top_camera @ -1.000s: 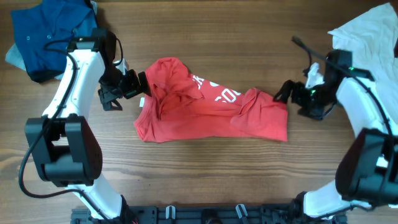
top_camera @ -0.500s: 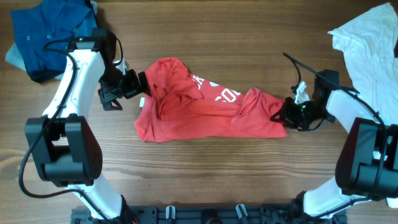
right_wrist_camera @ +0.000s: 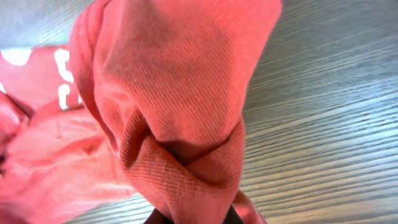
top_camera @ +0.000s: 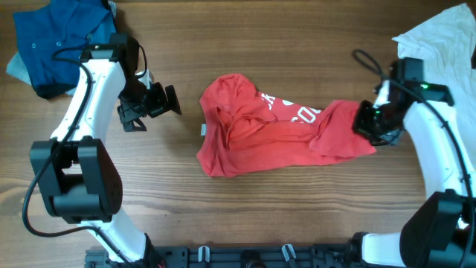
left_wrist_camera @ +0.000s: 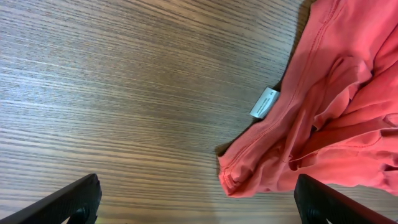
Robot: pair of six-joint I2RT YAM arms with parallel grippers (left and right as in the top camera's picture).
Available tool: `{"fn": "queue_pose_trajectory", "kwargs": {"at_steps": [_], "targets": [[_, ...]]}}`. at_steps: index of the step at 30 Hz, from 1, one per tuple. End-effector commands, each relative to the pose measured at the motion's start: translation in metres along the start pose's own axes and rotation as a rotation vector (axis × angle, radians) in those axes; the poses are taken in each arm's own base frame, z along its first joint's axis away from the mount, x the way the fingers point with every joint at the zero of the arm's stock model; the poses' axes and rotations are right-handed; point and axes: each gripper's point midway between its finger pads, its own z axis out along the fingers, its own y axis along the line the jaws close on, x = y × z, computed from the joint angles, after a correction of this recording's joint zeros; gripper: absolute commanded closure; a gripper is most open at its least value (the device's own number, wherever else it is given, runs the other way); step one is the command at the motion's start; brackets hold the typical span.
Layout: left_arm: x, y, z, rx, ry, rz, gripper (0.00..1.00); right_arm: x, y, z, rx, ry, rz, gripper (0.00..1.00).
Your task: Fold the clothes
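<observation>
Overhead, the red T-shirt (top_camera: 286, 134) is lying crumpled at mid-bench (top_camera: 260, 216), with no fold made. One edge is being grasped by the clenched right claw (top_camera: 368, 123). The left claw (top_camera: 173, 100) is being held released, apart from the cloth. Flattening and all folding are judged outstanding.

Looks like a robotics lab bench; wood-grain table (top_camera: 245, 208); black mounting rail (top_camera: 245, 258) along the frame's bottom edge.
</observation>
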Motion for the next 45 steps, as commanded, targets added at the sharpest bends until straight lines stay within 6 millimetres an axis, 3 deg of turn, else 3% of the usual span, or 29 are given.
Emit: {"fn": "queue_pose_trajectory", "kwargs": {"at_steps": [1,11,14,16,17,20,24,25,27,28,31,34,37,42,45], "targets": [[-0.001,0.003,0.002,-0.009,-0.001,0.005,0.0,0.004,0.016,0.004,0.105,-0.025,-0.074,0.96],[-0.001,0.003,0.002,-0.009,-0.001,0.005,0.0,0.027,0.097,0.045,0.078,-0.014,-0.228,0.95],[0.0,0.004,0.002,-0.009,0.0,0.005,0.0,0.041,0.116,0.065,0.057,0.037,-0.256,0.87],[0.0,0.004,0.002,-0.009,0.0,0.005,0.0,0.05,0.125,0.075,0.04,0.07,-0.274,0.41],[0.0,0.004,0.002,-0.009,0.0,0.005,0.0,0.051,0.127,0.075,0.027,0.078,-0.275,0.25],[0.0,0.004,0.002,-0.009,0.0,0.005,0.0,0.051,0.135,0.065,-0.02,0.091,-0.267,0.2],[0.0,0.004,0.002,-0.009,0.0,0.005,0.0,0.034,0.141,0.019,-0.067,0.041,-0.246,0.2],[0.0,0.004,0.002,-0.009,0.0,0.005,0.0,0.026,0.14,0.0,-0.085,0.007,-0.251,0.2],[0.0,0.004,0.002,-0.009,0.0,0.005,0.0,0.019,0.136,-0.016,-0.101,-0.026,-0.259,0.21],[0.0,0.004,0.002,-0.009,-0.001,0.005,0.0,0.014,0.132,-0.023,-0.11,-0.05,-0.256,0.28],[-0.001,0.003,0.002,-0.009,-0.001,0.005,0.0,0.004,0.123,-0.023,-0.114,-0.064,-0.226,0.74],[0.0,0.004,0.002,-0.009,-0.001,0.005,0.0,-0.002,0.128,-0.004,-0.16,-0.052,-0.213,0.96],[0.0,0.004,0.002,-0.009,-0.001,0.005,0.0,0.002,0.129,0.024,-0.151,0.021,-0.203,0.96],[-0.002,0.003,0.002,-0.007,-0.007,0.006,0.0,0.006,0.133,0.089,-0.148,0.156,-0.158,0.96],[-0.001,0.003,0.002,-0.008,-0.004,0.006,0.0,0.005,0.135,0.114,-0.154,0.183,-0.144,0.96]]}}
